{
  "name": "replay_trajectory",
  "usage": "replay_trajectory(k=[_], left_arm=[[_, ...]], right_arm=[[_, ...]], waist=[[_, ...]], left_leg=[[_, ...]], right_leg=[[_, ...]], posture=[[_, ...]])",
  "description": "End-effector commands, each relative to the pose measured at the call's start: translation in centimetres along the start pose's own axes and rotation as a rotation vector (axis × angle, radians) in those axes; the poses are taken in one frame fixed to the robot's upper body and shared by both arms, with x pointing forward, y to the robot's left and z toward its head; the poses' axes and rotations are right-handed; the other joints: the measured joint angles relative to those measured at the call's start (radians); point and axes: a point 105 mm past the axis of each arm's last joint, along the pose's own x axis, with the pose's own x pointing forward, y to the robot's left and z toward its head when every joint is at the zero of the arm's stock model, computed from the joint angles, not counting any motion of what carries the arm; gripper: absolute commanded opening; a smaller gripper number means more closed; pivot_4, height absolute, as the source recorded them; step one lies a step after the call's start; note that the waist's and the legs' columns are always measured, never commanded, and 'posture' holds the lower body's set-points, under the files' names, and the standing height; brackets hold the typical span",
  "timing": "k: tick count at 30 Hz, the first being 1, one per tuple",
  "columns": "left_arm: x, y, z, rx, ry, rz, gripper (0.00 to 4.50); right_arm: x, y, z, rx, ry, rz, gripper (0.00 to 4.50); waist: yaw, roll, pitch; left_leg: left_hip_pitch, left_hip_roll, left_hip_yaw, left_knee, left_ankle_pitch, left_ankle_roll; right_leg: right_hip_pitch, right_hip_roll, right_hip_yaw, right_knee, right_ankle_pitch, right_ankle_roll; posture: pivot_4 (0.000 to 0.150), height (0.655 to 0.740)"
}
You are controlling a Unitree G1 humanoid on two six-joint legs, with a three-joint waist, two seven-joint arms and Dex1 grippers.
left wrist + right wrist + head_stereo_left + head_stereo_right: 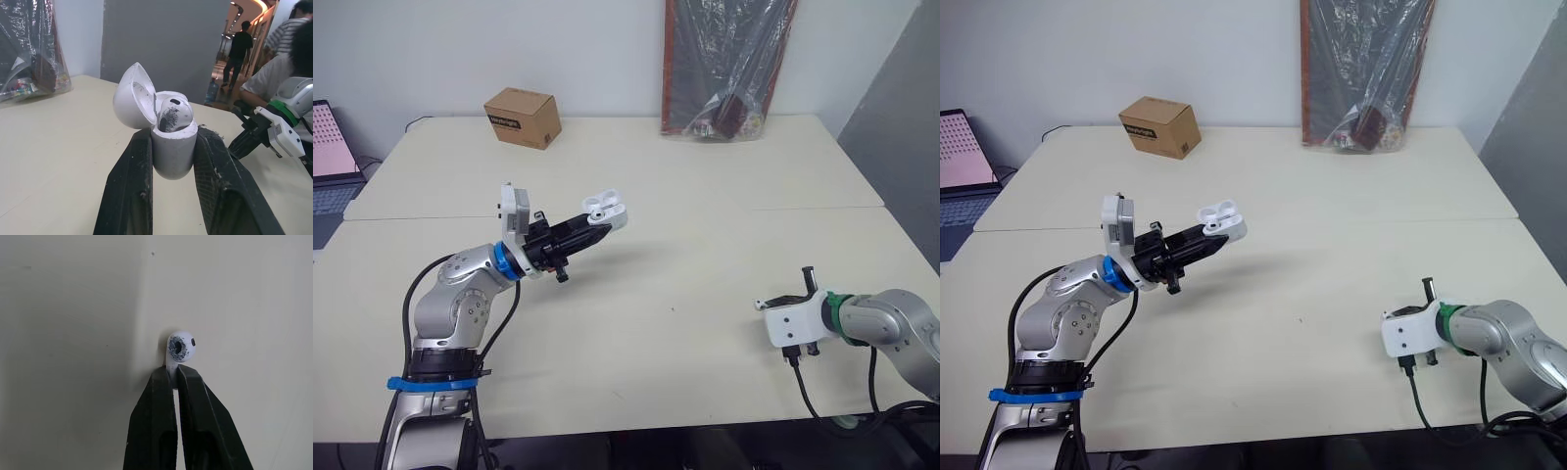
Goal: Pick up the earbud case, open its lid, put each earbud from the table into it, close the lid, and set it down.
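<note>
**One bud seated, the other pinched for the crossing**

On the left, the left gripper point(599, 222) had its fingers point(128, 186) clenched on the rounded white plastic earbud case point(606, 208). It held the case above the pale cream counter point(705, 225), with the hinged lid point(132, 98) open and one white earbud point(173, 113) already seated. Well to the right, low over the counter, the right gripper point(171, 373) pinched the second white earbud point(181, 345) by its thin stem. That slim hold looked liable to twist or slip, and a crooked approach could knock the lid or jam against the seated bud.
</note>
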Motion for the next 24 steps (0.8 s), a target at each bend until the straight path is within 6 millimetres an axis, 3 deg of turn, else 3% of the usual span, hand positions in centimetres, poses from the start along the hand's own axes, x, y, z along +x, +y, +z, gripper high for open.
replay_trajectory(k=[1, 2, 6, 24], left_arm=[[0.4, -0.4, 1.2, 0.044, -0.025, -0.026, 0.78], [0.4, -0.4, 1.2, 0.045, -0.025, -0.025, 0.78], [0.4, -0.4, 1.3, 0.047, -0.023, -0.024, 0.78], [0.7, -0.3, 1.5, 0.054, -0.032, -0.025, 0.78]], right_arm=[[0.4, 1.1, -0.1, -0.024, -0.007, 0.046, 0.03], [0.4, 1.2, -0.1, -0.032, -0.008, 0.050, 0.03], [0.2, 0.9, -0.2, -0.073, -0.012, 0.045, 1.02], [-1.3, -0.1, 0.8, -0.085, -0.078, 0.110, 1.02]], waist=[[0.000, 0.000, 0.000], [0.000, 0.000, 0.000], [0.000, 0.000, 0.000], [0.000, 0.000, 0.000]], left_leg=[[0.000, 0.000, 0.000, 0.000, 0.000, 0.000], [0.000, 0.000, 0.000, 0.000, 0.000, 0.000], [0.002, 0.000, 0.000, 0.000, 0.000, 0.000], [0.003, 0.000, 0.000, 0.000, 0.000, 0.000]], right_leg=[[0.000, 0.000, 0.000, 0.000, 0.000, 0.000], [0.001, 0.000, 0.000, 0.000, 0.000, 0.000], [0.002, 0.000, 0.000, 0.000, 0.000, 0.000], [0.003, 0.000, 0.001, 0.000, 0.000, 0.000]], posture=[[0.150, 0.7400], [0.150, 0.7400], [0.150, 0.7400], [0.150, 0.7400]])
